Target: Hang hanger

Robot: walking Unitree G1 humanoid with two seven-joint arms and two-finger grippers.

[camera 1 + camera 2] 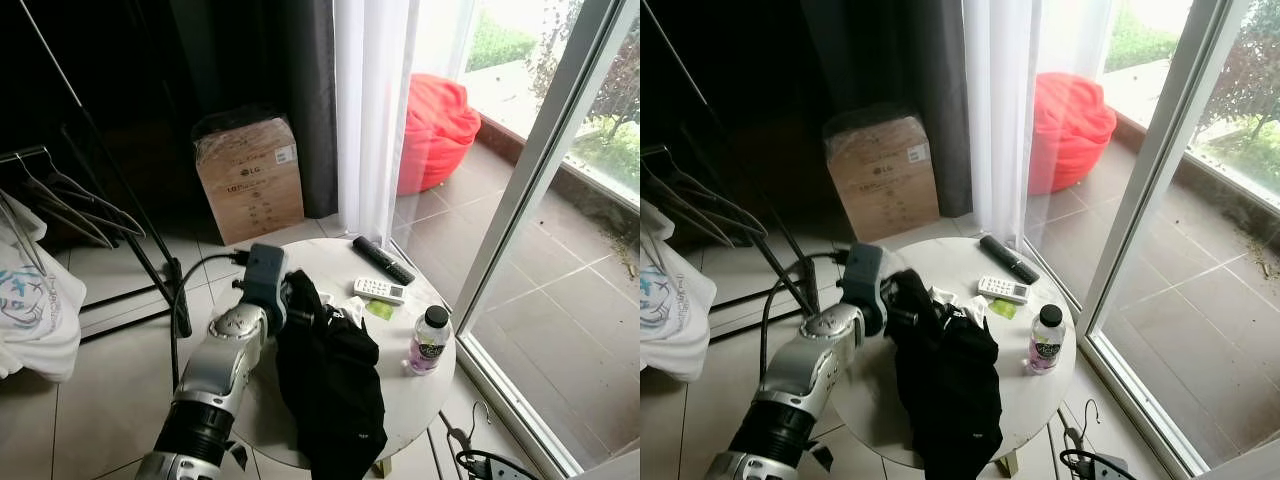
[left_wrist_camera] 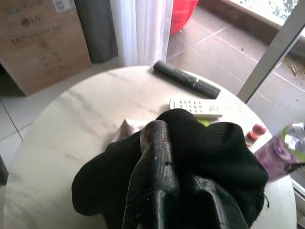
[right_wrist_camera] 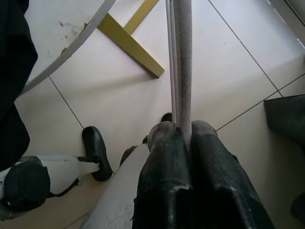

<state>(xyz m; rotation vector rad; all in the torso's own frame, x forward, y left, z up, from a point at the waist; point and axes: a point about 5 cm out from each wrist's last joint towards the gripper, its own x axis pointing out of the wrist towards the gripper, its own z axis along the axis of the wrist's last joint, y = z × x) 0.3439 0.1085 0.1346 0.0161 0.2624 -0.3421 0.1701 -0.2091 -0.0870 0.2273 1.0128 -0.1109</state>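
A black garment [image 1: 330,390] lies in a heap on the round white table [image 1: 330,255] and hangs over its front edge. My left gripper [image 1: 300,300] reaches onto the table and is shut on the top of this garment [image 2: 209,148], whose cloth bunches around the fingers [image 2: 155,157]. My right gripper [image 3: 185,131] hangs low beside the table, pointing at the tiled floor, and is shut on a thin grey hanger bar [image 3: 181,57]. The hook of the hanger is in sight. A black clothes rack [image 1: 100,190] with wire hangers [image 1: 70,200] stands to the left.
On the table lie a black remote [image 1: 383,259], a white remote [image 1: 379,290] and a small bottle [image 1: 430,340]. A white T-shirt [image 1: 35,310] hangs on the rack. A cardboard box [image 1: 250,175] stands behind, a glass door frame [image 1: 520,200] on the right, cables [image 1: 480,460] on my arms.
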